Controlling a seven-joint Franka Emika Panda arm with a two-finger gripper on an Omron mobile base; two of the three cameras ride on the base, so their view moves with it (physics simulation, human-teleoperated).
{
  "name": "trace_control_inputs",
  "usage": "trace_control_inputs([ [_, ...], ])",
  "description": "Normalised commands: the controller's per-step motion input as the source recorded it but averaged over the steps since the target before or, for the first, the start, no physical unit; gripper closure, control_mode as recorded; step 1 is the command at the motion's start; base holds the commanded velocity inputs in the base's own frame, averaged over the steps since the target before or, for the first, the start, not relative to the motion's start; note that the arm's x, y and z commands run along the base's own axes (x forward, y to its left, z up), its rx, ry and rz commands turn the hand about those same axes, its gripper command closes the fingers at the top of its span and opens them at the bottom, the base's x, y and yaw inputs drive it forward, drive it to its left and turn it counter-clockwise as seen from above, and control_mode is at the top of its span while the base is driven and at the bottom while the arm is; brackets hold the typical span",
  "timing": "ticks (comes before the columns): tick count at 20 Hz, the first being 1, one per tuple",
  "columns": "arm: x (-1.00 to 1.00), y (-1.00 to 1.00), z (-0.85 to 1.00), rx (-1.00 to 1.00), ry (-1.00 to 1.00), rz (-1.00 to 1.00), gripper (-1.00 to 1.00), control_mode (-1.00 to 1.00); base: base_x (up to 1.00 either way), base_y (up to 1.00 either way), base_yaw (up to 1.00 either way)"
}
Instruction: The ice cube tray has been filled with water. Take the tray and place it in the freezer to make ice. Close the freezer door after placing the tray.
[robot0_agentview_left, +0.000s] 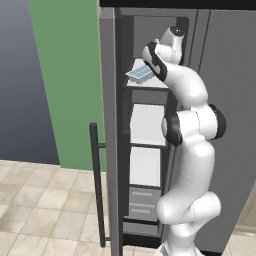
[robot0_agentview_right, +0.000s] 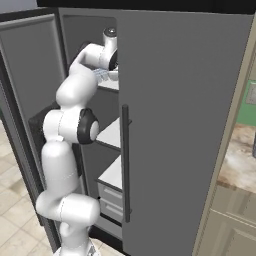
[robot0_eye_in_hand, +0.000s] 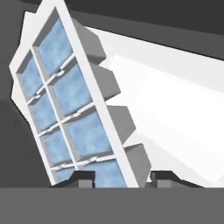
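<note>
Tray (robot0_eye_in_hand: 70, 109) sits right up against the camera in the hand view, tilted, two rows of light-blue cells full of water, white rim all round. Gripper (robot0_eye_in_hand: 119, 178) has its two dark fingertips (robot0_eye_in_hand: 83, 177) either side of the tray's near end, jaws pulled in tight on it, so it's got hold of the tray.

Behind the tray there's a white shelf (robot0_eye_in_hand: 175, 118), and the tray seems to be above it, can't tell if it's touching.

From the left base view the tray (robot0_agentview_left: 139, 75) is at the top shelf of the freezer (robot0_agentview_left: 145, 125), inside, behind the front edge. Below the tray: two more white shelves, then grey drawers (robot0_agentview_left: 143, 202) at the bottom. Freezer door (robot0_agentview_left: 111, 130) hangs wide open left of the tray, bar handle (robot0_agentview_left: 96, 185) sticking out.
</note>
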Motion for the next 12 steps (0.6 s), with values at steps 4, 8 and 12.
trace_control_inputs([
  [4,0.57,-0.2,-0.37,-0.05,0.0,-0.2,1.0,-1.0,0.0,0.0,0.0],
  [8,0.71,-0.01,-0.41,-0.04,0.0,-0.16,1.0,-1.0,0.0,0.0,0.0],
  [12,0.64,0.0,-0.44,-0.01,0.02,-0.14,1.0,-1.0,0.0,0.0,0.0],
])
